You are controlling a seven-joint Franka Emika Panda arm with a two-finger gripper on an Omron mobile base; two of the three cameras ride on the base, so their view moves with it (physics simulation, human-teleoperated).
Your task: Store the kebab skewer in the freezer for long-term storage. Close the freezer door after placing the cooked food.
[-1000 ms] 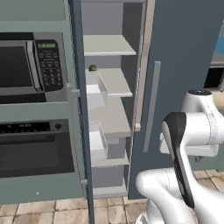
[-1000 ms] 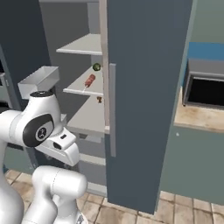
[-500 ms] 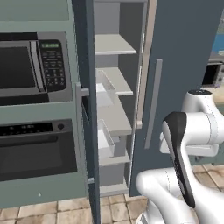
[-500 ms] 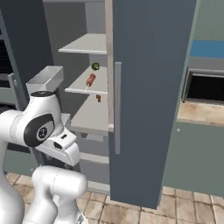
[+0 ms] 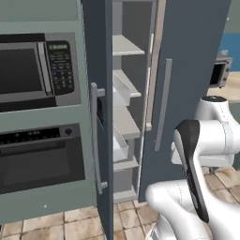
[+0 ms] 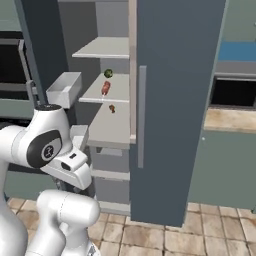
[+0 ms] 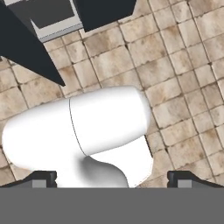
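Gripper hangs released and empty, pointed down at the tiled floor. Kebab skewer lies on a middle freezer shelf, beside 1 small green item. Freezer door stands ajar, so closing it looks like the remaining step.

Rendered light reads even and diffuse on my feed, moderately bright, no visible lamp. The arm's white shell is blown out in the hand view. Soft shading only: the freezer shelves grey toward the back, the arm's white shell darkens underneath. Below the claw, the floor tiles look sharp. Mild pixel softness on edges; no motion blur, no edge distortion.
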